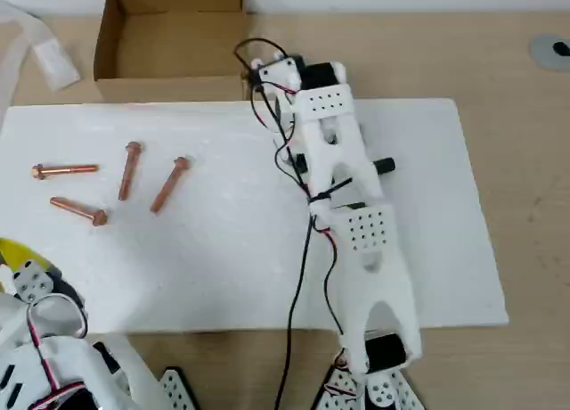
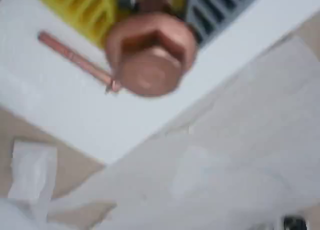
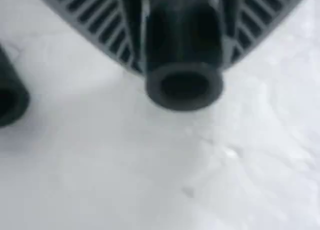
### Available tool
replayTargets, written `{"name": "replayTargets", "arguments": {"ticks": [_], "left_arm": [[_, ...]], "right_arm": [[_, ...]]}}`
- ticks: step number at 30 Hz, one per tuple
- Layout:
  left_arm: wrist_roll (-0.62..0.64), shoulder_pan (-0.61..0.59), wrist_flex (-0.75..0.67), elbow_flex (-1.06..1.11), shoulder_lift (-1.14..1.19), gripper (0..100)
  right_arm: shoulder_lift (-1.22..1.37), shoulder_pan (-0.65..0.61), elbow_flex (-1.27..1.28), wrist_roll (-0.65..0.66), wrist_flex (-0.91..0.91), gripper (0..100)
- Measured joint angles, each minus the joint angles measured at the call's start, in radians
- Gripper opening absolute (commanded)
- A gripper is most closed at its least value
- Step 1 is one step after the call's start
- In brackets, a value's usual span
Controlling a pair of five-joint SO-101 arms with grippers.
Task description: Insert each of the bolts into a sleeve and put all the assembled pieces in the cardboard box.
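Bolts (image 1: 131, 170) lie loose on the left part of a white mat (image 1: 223, 250), four of them, apart from one another. One is far left and lies level. One is nearer, with its head toward the right. Two stand side by side further right, heads at the far end.

A fifth bolt (image 2: 150, 60) is in the left gripper (image 2: 150, 15). Its head faces the wrist camera, and the fingers, one yellow and one dark, are closed tight on the shank behind it. Past this held bolt, one of the loose ones (image 2: 75, 60) lies on the mat. In the high view the left arm (image 1: 44, 339) sits at the near left corner, by the mat's near edge.

The right gripper (image 3: 184, 40) has its ribbed dark fingers clamped on a black sleeve (image 3: 184, 85), whose open end points at the wrist camera, just over the mat. A second sleeve (image 3: 10, 100) lies on the mat beside it, not touching.

The right arm (image 1: 356, 223) stretches from the near edge across the middle of the mat toward the far side. A black sleeve end (image 1: 383, 167) pokes out on its right. I cannot tell whether that is the held sleeve.

The box (image 1: 107, 49) stands open on the table (image 1: 517, 160) at the far edge of the mat, left of the arm's far end. No bolt or sleeve can be seen in the part of it that shows.
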Motion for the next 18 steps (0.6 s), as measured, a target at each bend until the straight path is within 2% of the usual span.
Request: {"name": "replayTargets", "arguments": {"ticks": [4, 9, 14, 18], "left_arm": [[0.000, 0.068, -0.095, 0.000, 0.000, 1], [0.000, 0.178, -0.241, 0.061, 0.000, 1], [0.000, 0.267, -0.413, 0.189, 0.002, 1], [0.000, 0.368, -0.488, 0.250, 0.006, 1]], "right_arm": [[-0.123, -0.031, -0.008, 0.000, 0.000, 1.0], [-0.405, -0.112, 0.028, 0.000, 0.000, 1.0], [-0.741, -0.189, 0.181, 0.000, 0.002, 1.0], [-1.066, -0.262, 0.354, 0.000, 0.003, 1.0]]}}
